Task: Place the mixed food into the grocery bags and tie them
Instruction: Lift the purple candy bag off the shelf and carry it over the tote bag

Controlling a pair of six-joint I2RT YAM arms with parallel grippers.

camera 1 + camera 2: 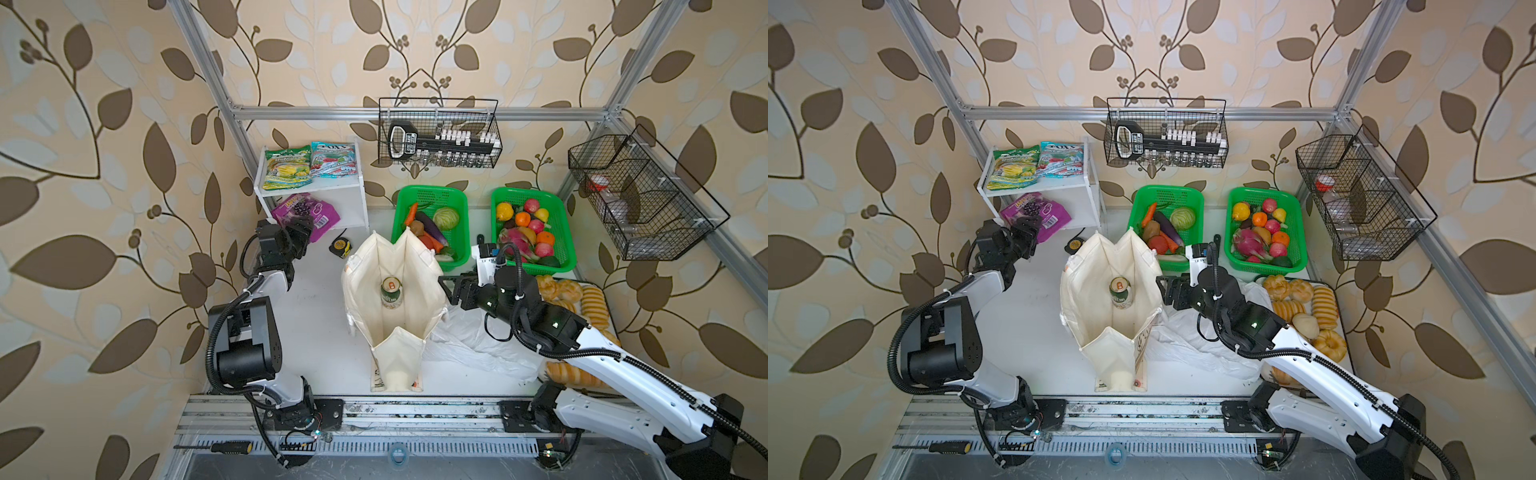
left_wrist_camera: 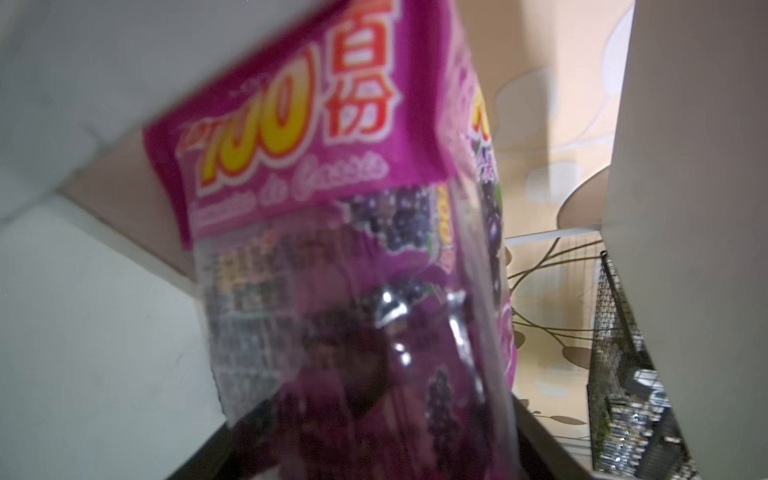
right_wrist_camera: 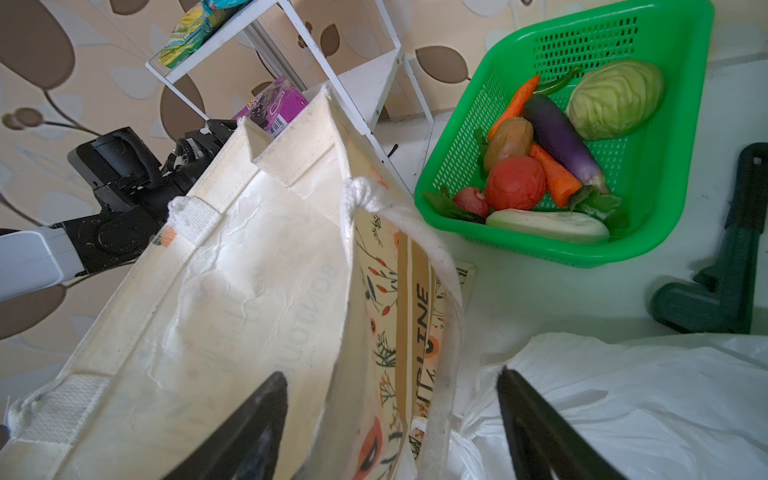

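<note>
The cream canvas tote (image 1: pixel 361 291) (image 1: pixel 1088 291) stands open in both top views, with the green drink can (image 1: pixel 391 293) (image 1: pixel 1121 292) inside. My left gripper (image 1: pixel 301 232) (image 2: pixel 374 411) is closing on the purple grape-print pouch (image 1: pixel 320 214) (image 2: pixel 332 208), which leans out of the white shelf (image 1: pixel 357 195). My right gripper (image 1: pixel 448 291) (image 3: pixel 390 374) is open, straddling the tote's right wall and handle beside the white plastic bag (image 1: pixel 469 345) (image 3: pixel 623 395). The teal-and-red packet (image 1: pixel 334 158) lies on the shelf. Cabbage (image 3: pixel 615 97), potato (image 3: pixel 509 141) and tomato (image 3: pixel 515 183) lie in a green basket (image 3: pixel 457 166).
A second green basket (image 1: pixel 567 232) holds fruit. Bread rolls (image 1: pixel 582 295) lie at the right edge, partly under my right arm. A tape measure (image 1: pixel 340 247) sits beside the tote. A yellow-green packet (image 1: pixel 286 166) lies on the shelf. Wire baskets (image 1: pixel 440 133) hang on the frame.
</note>
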